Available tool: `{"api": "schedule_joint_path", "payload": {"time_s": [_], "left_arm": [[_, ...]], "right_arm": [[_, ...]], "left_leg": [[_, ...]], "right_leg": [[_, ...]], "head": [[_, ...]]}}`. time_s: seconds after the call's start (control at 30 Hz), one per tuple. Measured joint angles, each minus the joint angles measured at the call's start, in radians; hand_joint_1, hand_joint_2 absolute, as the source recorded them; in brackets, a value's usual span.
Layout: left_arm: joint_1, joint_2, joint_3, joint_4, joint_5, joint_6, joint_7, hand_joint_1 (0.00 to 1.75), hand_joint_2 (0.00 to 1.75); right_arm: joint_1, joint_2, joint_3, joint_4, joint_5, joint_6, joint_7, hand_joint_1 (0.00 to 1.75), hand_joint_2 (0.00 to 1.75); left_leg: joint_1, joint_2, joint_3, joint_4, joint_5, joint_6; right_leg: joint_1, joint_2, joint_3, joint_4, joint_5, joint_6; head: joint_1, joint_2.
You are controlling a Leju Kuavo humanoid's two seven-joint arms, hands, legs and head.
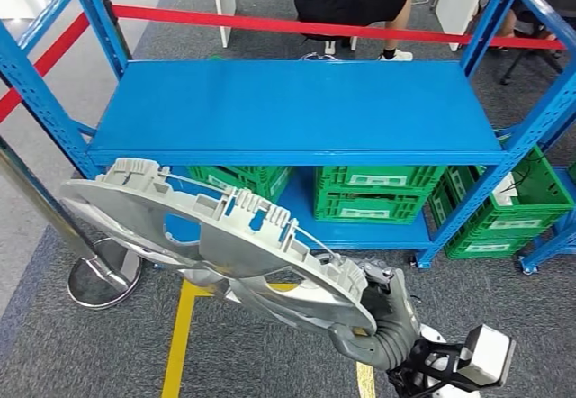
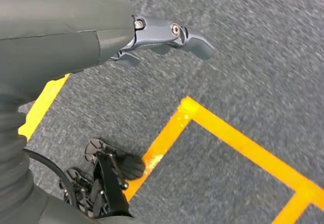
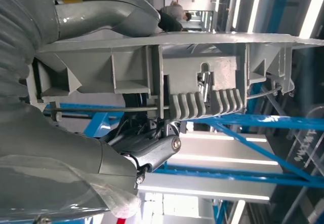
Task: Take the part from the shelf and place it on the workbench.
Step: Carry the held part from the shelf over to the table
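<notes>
Grey carpet fronts the blue shelf (image 1: 299,110); right hand (image 1: 381,312) grips the part (image 1: 203,231), left hand (image 2: 168,39) empty, fingers apart.

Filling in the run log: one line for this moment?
right hand: holds grey part | left hand: empty, over floor | shelf: bare

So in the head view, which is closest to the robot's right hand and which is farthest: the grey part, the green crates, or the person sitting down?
From the right hand:
1. Grey part, held in that hand, stretching off to its left.
2. Green crates, under the blue shelf, just ahead.
3. Person, seated behind the shelf, past the red bar.
</notes>
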Motion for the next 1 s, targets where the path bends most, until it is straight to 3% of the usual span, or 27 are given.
{"api": "schedule_joint_path", "payload": {"time_s": [0.03,0.1,0.17,0.2,0.23,0.27,0.3,0.37,0.43,0.47,0.5,0.57,0.63,0.7,0.73,0.77,0.83,0.9,0.97,1.0], "left_arm": [[0.001,0.000,0.000,0.000,0.000,0.000,0.000,0.00,1.75],[0.001,-0.001,0.000,-0.002,0.000,0.001,0.000,0.00,1.75],[0.000,-0.001,-0.001,-0.003,0.000,0.000,0.000,0.00,1.75],[-0.001,-0.002,-0.001,-0.003,0.000,0.000,0.000,0.00,1.75],[0.000,-0.002,-0.001,-0.003,0.000,0.000,0.000,0.00,1.75],[0.000,-0.002,-0.001,-0.003,0.000,0.000,0.000,0.00,1.75],[0.000,-0.002,-0.001,-0.003,0.000,0.000,0.000,0.00,1.75],[-0.001,-0.003,-0.001,-0.003,0.000,0.000,0.000,0.00,1.75],[-0.002,-0.004,-0.002,-0.003,0.000,0.000,0.000,0.00,1.75],[-0.001,-0.004,-0.002,-0.003,0.000,0.000,0.000,0.00,1.75],[0.000,-0.004,-0.001,-0.003,0.000,0.000,0.000,0.00,1.75],[0.003,-0.003,-0.001,-0.003,0.000,0.000,0.000,0.00,1.75],[0.003,-0.003,-0.001,-0.004,0.000,0.001,0.000,0.00,1.75],[0.001,-0.002,-0.002,-0.004,0.000,0.001,0.000,0.00,1.75],[0.001,-0.002,-0.002,-0.004,0.000,0.001,0.000,0.00,1.75],[0.002,-0.002,-0.002,-0.004,0.000,0.001,0.000,0.00,1.75],[0.004,-0.002,-0.002,-0.004,0.000,0.001,0.000,0.00,1.75],[0.003,-0.002,-0.003,-0.004,0.000,0.000,0.000,0.00,1.75],[0.002,-0.002,-0.003,-0.004,0.000,0.000,0.000,0.00,1.75],[0.004,-0.002,-0.004,-0.004,0.000,0.000,0.000,0.00,1.75]], "right_arm": [[-0.001,0.000,0.000,0.000,0.000,0.000,0.000,1.75,1.75],[-0.001,0.000,0.000,-0.001,0.000,0.000,0.000,1.75,1.75],[0.000,0.000,0.000,-0.001,0.000,0.000,0.000,1.75,1.75],[0.001,0.000,0.000,-0.001,0.000,0.000,0.000,1.75,1.75],[0.002,0.000,0.000,-0.001,0.000,0.000,0.000,1.75,1.75],[0.002,0.000,0.000,-0.001,0.000,0.000,0.000,1.75,1.75],[0.003,0.000,0.000,-0.001,0.000,0.000,0.000,1.75,1.75],[0.002,0.000,0.000,-0.001,0.000,0.000,0.000,1.75,1.75],[0.001,0.000,0.000,-0.002,0.000,0.000,0.000,1.75,1.75],[0.002,0.000,0.000,-0.002,0.000,0.000,0.000,1.75,1.75],[0.002,0.000,0.000,-0.002,0.000,0.000,0.000,1.75,1.75],[0.001,0.000,0.000,-0.002,0.000,0.000,0.000,1.75,1.75],[0.001,0.000,-0.001,-0.003,0.000,0.000,-0.001,1.75,1.75],[0.003,0.000,-0.001,-0.003,0.000,0.000,0.000,1.75,1.75],[0.003,0.000,-0.001,-0.002,0.000,0.000,0.000,1.75,1.75],[0.003,0.000,-0.001,-0.002,0.000,0.000,0.000,1.75,1.75],[0.002,0.000,-0.001,-0.002,0.000,0.000,0.000,1.75,1.75],[0.002,0.000,-0.001,-0.002,0.000,0.000,0.000,1.75,1.75],[0.001,0.000,-0.001,-0.002,0.000,0.000,0.000,1.75,1.75],[0.000,0.000,-0.001,-0.002,0.000,0.000,0.000,1.75,1.75]], "left_leg": [[0.002,-0.009,-0.003,-0.004,0.003,0.007],[0.007,-0.028,-0.008,-0.013,0.012,0.019],[0.007,-0.047,-0.017,-0.013,0.016,0.025],[0.006,-0.057,-0.020,-0.013,0.018,0.027],[0.006,-0.068,-0.022,-0.012,0.020,0.027],[0.005,-0.080,-0.023,-0.012,0.021,0.026],[0.005,-0.093,-0.023,-0.010,0.023,0.024],[0.004,-0.117,-0.026,-0.006,0.025,0.019],[0.003,-0.138,-0.039,0.001,0.031,0.010],[0.003,-0.149,-0.047,0.003,0.035,0.003],[0.004,-0.160,-0.053,0.004,0.040,-0.004],[0.004,-0.143,-0.067,0.023,0.029,-0.016],[0.003,-0.093,-0.105,0.109,-0.027,-0.026],[0.007,-0.068,-0.157,0.239,-0.089,-0.035],[0.010,-0.064,-0.171,0.279,-0.101,-0.037],[0.011,-0.062,-0.167,0.283,-0.094,-0.039],[0.012,-0.046,-0.105,0.179,-0.036,-0.036],[0.006,-0.005,-0.036,0.050,0.006,-0.026],[-0.002,0.013,-0.018,0.004,0.008,-0.014],[-0.002,0.004,-0.023,0.001,0.010,-0.007]], "right_leg": [[-0.002,0.009,-0.005,0.005,-0.007,0.005],[-0.007,0.056,-0.039,0.067,-0.050,0.014],[-0.011,0.098,-0.109,0.204,-0.110,0.019],[-0.012,0.104,-0.142,0.267,-0.127,0.021],[-0.012,0.107,-0.162,0.300,-0.126,0.022],[-0.012,0.109,-0.163,0.293,-0.105,0.021],[-0.012,0.114,-0.144,0.246,-0.066,0.019],[-0.015,0.155,-0.088,0.111,0.006,0.014],[-0.018,0.192,-0.056,0.034,0.023,0.009],[-0.017,0.194,-0.053,0.028,0.019,0.006],[-0.018,0.184,-0.051,0.025,0.020,0.001],[-0.021,0.157,-0.051,0.022,0.028,-0.012],[-0.024,0.126,-0.052,0.019,0.032,-0.022],[-0.022,0.095,-0.054,0.019,0.032,-0.024],[-0.022,0.080,-0.055,0.019,0.032,-0.024],[-0.022,0.066,-0.055,0.020,0.031,-0.024],[-0.022,0.041,-0.052,0.020,0.030,-0.022],[-0.017,0.020,-0.049,0.021,0.025,-0.013],[-0.011,0.000,-0.049,0.023,0.021,-0.003],[-0.010,-0.009,-0.047,0.022,0.021,0.003]], "head": [[0.000,0.000],[0.003,0.000],[0.005,0.000],[0.005,0.000],[0.005,0.000],[0.005,0.000],[0.005,0.000],[0.005,0.000],[0.004,0.000],[0.004,0.000],[0.004,0.000],[0.001,0.000],[-0.004,0.000],[-0.007,0.000],[-0.007,0.000],[-0.007,0.000],[-0.007,0.000],[-0.007,0.000],[-0.005,0.000],[-0.004,0.000]]}}
